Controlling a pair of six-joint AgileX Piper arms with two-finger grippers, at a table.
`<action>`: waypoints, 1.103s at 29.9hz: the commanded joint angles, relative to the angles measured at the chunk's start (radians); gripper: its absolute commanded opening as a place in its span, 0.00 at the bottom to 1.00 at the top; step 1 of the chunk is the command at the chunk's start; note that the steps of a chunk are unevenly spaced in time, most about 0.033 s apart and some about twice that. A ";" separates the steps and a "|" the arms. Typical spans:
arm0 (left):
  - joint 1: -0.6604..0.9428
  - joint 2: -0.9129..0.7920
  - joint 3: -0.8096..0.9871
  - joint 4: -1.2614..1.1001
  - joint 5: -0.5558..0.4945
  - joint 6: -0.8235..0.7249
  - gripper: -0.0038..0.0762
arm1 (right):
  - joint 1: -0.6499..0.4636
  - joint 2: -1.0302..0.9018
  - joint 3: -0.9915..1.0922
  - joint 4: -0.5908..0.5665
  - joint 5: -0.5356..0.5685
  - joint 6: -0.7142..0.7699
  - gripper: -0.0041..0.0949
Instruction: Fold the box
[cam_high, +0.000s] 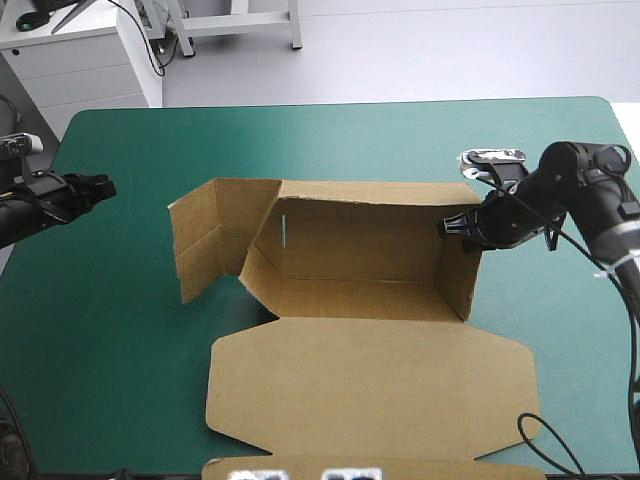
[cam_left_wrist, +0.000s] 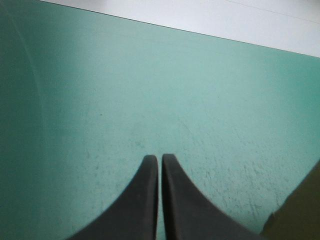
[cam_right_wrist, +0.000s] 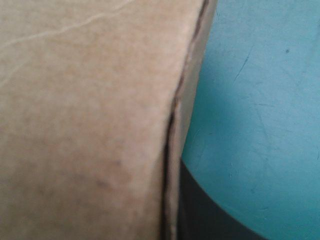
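The brown box (cam_high: 350, 260) stands mid-table with its back and right walls raised. Its lid (cam_high: 370, 380) lies flat toward the near edge, and the left side flap (cam_high: 205, 240) is splayed outward. My right gripper (cam_high: 450, 226) is at the top of the right wall (cam_high: 462, 275), shut on the box. In the right wrist view the board (cam_right_wrist: 85, 125) covers one finger, and the other black finger (cam_right_wrist: 210, 215) lies against its outer face. My left gripper (cam_high: 108, 186) hovers near the table's left edge, well clear of the flap. Its fingers are shut (cam_left_wrist: 160, 161) on nothing.
Teal-green cover (cam_high: 400, 140) runs from behind the box to the far edge, with more to the left (cam_left_wrist: 125, 100) under the left gripper. The lid's front flap (cam_high: 370, 465) reaches the near edge. A corner of the brown box (cam_left_wrist: 300, 210) shows beside the left gripper.
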 joint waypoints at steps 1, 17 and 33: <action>-0.007 -0.028 -0.029 -0.048 -0.018 0.002 0.06 | 0.001 0.033 -0.094 0.018 -0.021 -0.010 0.04; -0.007 -0.028 -0.029 -0.048 -0.018 0.002 0.06 | 0.001 0.299 -0.337 0.020 -0.010 -0.008 0.04; -0.007 -0.028 -0.029 -0.055 -0.018 0.002 0.06 | 0.001 0.403 -0.347 0.062 -0.347 -0.012 0.04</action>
